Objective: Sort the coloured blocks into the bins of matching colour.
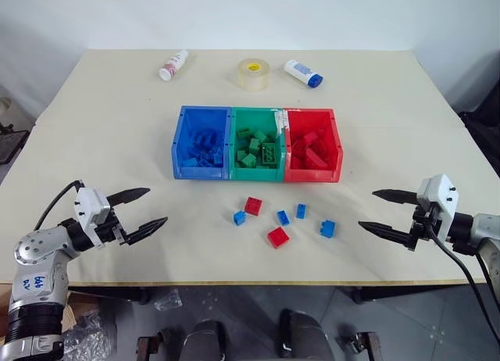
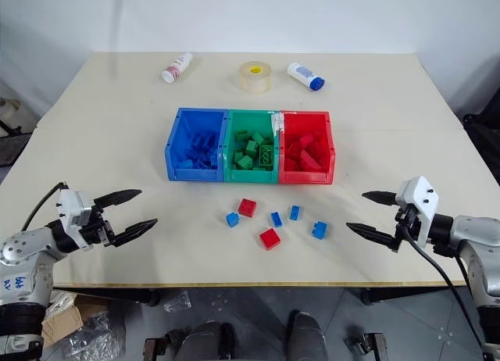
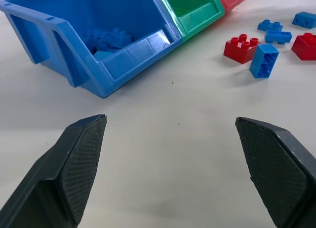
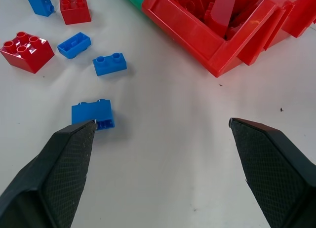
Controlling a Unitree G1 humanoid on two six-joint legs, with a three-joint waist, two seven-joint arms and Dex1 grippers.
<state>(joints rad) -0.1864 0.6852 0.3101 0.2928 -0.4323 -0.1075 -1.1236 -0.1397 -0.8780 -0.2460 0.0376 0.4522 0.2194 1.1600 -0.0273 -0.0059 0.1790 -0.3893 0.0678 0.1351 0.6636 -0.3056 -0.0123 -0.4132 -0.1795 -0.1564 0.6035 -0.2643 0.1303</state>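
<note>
Three joined bins sit mid-table: blue [image 1: 201,172], green [image 1: 255,173] and red [image 1: 312,175], each holding blocks of its own colour. In front of them lie loose blocks: a red one [image 1: 253,205], a second red one [image 1: 278,237], and several blue ones [image 1: 239,217] [image 1: 283,217] [image 1: 301,211] [image 1: 327,228]. My left gripper [image 1: 156,206] hovers open at the left, empty, pointing toward the blocks. My right gripper [image 1: 367,209] hovers open at the right, empty, with the nearest blue block [image 4: 92,113] just ahead of one fingertip.
Two white bottles [image 1: 173,66] [image 1: 303,73] and a roll of clear tape [image 1: 253,74] lie at the far side of the table. The table's front edge [image 1: 250,281] runs just below both grippers.
</note>
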